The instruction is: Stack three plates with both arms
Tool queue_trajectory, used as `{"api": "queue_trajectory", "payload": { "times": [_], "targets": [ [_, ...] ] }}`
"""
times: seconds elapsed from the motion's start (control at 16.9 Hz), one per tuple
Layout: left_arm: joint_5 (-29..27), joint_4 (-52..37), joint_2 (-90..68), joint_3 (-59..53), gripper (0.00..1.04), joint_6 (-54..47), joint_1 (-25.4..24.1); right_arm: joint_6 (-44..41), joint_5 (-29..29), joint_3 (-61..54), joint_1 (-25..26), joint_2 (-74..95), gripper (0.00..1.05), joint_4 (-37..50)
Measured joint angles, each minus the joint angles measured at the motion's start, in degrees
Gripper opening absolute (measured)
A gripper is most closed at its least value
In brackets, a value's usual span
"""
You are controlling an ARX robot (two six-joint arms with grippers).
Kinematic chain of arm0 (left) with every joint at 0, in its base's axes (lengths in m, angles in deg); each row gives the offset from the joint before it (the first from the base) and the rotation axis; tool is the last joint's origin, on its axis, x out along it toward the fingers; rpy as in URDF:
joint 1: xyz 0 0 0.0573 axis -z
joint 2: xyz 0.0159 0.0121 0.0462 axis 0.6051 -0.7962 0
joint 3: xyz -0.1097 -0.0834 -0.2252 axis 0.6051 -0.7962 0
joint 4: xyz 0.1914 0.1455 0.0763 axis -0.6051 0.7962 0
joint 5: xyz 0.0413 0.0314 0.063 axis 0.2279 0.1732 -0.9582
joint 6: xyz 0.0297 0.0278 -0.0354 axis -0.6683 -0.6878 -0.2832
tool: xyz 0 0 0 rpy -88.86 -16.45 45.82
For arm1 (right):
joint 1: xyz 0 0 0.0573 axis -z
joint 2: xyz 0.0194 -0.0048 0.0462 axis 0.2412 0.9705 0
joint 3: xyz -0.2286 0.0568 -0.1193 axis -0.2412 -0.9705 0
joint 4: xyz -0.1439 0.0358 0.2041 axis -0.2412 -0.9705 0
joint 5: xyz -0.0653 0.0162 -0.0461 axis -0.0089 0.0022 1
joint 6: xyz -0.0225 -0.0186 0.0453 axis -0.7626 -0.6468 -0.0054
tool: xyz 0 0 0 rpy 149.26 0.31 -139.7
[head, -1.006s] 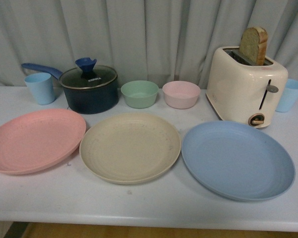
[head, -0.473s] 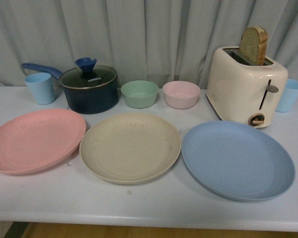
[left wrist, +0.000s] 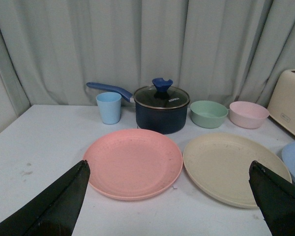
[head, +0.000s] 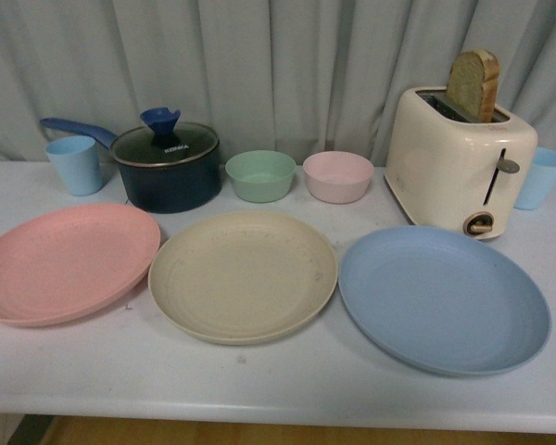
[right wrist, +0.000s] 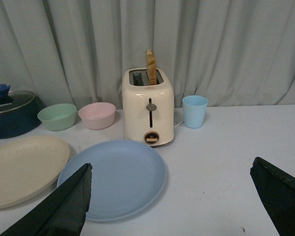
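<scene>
Three plates lay flat in a row along the near part of the white table (head: 287, 394), none stacked on another: the pink plate (head: 67, 262) on the left, the beige plate (head: 243, 274) in the middle, the blue plate (head: 443, 298) on the right. Neighbouring rims sat very close, though contact could not be told.

Behind them stood a light blue cup (head: 74, 164), a dark lidded pot (head: 165, 171) with a blue handle, a green bowl (head: 260, 175), a pink bowl (head: 338, 176), a cream toaster (head: 459, 162) with a slice of bread (head: 473, 85) standing in its slot, and a second blue cup (head: 540, 177).

Neither arm showed in the front view. In the wrist views the left gripper (left wrist: 168, 167) faced the pink and beige plates, the right gripper (right wrist: 171, 164) the blue plate and toaster – both had their black fingers (left wrist: 54, 206) spread wide, holding nothing, clear of the plates
</scene>
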Motion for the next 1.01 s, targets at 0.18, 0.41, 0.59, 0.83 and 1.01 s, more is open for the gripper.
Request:
{"api": "queue_trajectory", "payload": {
  "times": [0.18, 0.41, 0.59, 0.83, 1.01],
  "targets": [
    [0.0, 0.0, 0.0, 0.0, 0.98, 0.0, 0.0, 0.0, 0.0, 0.0, 0.0, 0.0, 0.98, 0.0],
    [0.0, 0.0, 0.0, 0.0, 0.98, 0.0, 0.0, 0.0, 0.0, 0.0, 0.0, 0.0, 0.98, 0.0],
    [0.0, 0.0, 0.0, 0.0, 0.98, 0.0, 0.0, 0.0, 0.0, 0.0, 0.0, 0.0, 0.98, 0.0],
    [0.0, 0.0, 0.0, 0.0, 0.98, 0.0, 0.0, 0.0, 0.0, 0.0, 0.0, 0.0, 0.98, 0.0],
    [0.0, 0.0, 0.0, 0.0, 0.98, 0.0, 0.0, 0.0, 0.0, 0.0, 0.0, 0.0, 0.98, 0.0]
  ]
}}
